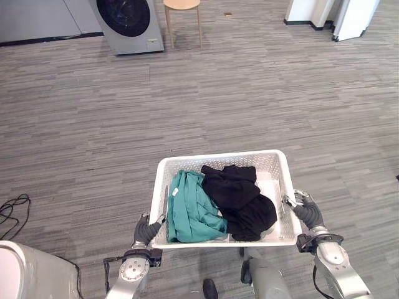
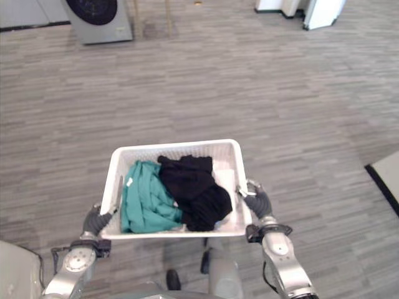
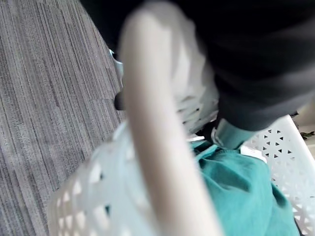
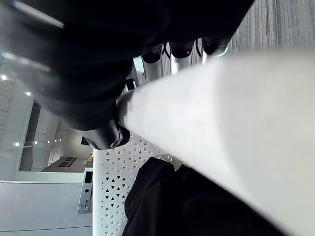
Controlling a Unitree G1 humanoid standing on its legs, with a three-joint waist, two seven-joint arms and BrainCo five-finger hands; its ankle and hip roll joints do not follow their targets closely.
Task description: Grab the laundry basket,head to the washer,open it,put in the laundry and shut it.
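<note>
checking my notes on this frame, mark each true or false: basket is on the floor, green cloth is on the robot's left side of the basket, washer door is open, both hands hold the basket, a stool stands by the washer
1. Basket is on the floor: false, both hands hold it up.
2. Green cloth lies on the robot's left, black cloth on its right: true.
3. Washer door is open: false, it is shut.
4. Left hand and right hand grip the basket's ends: true.
5. A stool stands beside the washer: true.
</note>
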